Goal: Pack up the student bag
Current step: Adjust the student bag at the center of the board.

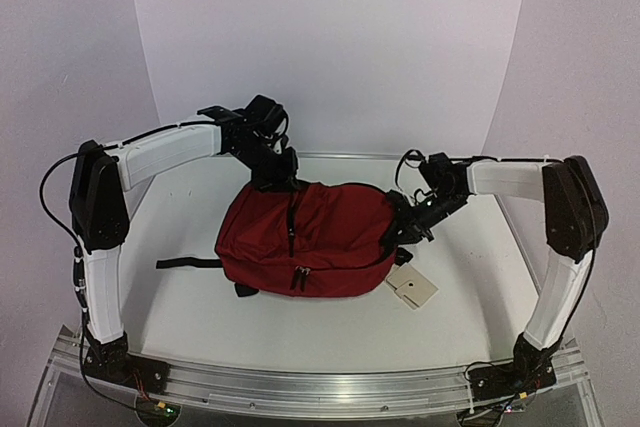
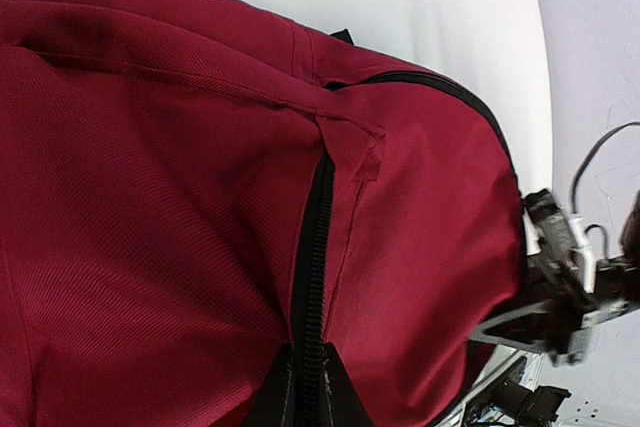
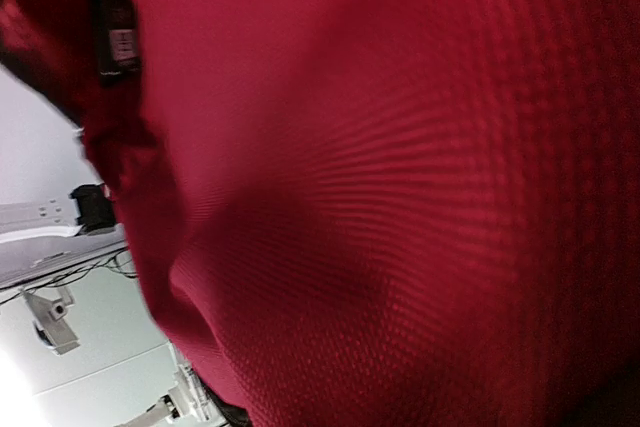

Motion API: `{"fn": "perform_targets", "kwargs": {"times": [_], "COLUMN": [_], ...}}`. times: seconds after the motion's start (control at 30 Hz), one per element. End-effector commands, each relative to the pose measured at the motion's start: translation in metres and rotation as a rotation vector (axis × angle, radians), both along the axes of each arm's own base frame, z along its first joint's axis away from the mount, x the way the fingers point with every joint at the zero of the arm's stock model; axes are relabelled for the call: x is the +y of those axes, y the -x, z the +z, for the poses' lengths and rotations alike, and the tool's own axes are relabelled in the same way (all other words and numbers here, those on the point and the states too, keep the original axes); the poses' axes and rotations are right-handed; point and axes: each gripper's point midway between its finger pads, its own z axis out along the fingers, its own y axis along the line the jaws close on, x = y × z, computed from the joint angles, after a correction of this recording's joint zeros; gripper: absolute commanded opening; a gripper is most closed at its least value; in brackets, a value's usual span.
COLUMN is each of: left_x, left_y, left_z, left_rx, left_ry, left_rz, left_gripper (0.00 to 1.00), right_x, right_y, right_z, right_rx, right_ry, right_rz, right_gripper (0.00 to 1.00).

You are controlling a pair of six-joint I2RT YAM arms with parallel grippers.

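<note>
The student bag (image 1: 305, 237), dark red with black zippers, lies on its side in the middle of the white table (image 1: 190, 307). My left gripper (image 1: 283, 181) is at the bag's far top edge. In the left wrist view its black fingers (image 2: 270, 399) are shut on the bag's black zipper band (image 2: 318, 247). My right gripper (image 1: 402, 224) presses against the bag's right end. Red fabric (image 3: 400, 197) fills the right wrist view and hides the fingers, so it does not show whether they grip the cloth.
A beige notebook (image 1: 411, 288) lies on the table by the bag's lower right corner. A black strap (image 1: 185, 263) trails out to the left of the bag. The right arm's wrist (image 2: 560, 292) shows past the bag's edge.
</note>
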Motion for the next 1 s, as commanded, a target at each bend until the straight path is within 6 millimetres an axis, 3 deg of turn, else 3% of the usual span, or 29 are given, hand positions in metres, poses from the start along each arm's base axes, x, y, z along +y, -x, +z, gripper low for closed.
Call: {"fn": "perform_targets", "kwargs": {"times": [0.0,0.23,0.33,0.4,0.5,0.67,0.8,0.97], "left_x": [0.01,0.026,0.045,0.064,0.083,0.092,0.067,0.031], "left_y": [0.003,0.001,-0.001,-0.001,0.01,0.029,0.042,0.033], "left_z": [0.05,0.08,0.089,0.087,0.077,0.063,0.076,0.075], "left_rx": [-0.097,-0.183,-0.212,-0.215,-0.189,-0.167,-0.205,-0.196], "left_ry": [0.059,0.048,0.005,-0.048,-0.087,-0.03,0.062,0.15], "left_rz": [0.042,0.085,0.161,0.24,0.296,0.315,0.204,0.107], "left_gripper": [0.07,0.09,0.1,0.11,0.14,0.2,0.44,0.69], "right_x": [0.026,0.026,0.036,0.045,0.058,0.08,0.081,0.082], "right_y": [-0.028,-0.032,-0.023,-0.015,-0.003,0.025,0.029,0.026], "right_z": [0.161,0.332,0.388,0.394,0.387,0.354,0.326,0.322], "right_rx": [-0.382,-0.717,-0.809,-0.82,-0.846,-0.941,-0.91,-0.921], "right_ry": [-0.26,-0.458,-0.543,-0.555,-0.502,-0.354,-0.289,-0.277], "right_rz": [0.063,-0.019,-0.002,0.025,0.083,0.228,0.257,0.264], "right_gripper": [0.0,0.0,0.0,0.0,0.0,0.0,0.0,0.0]}}
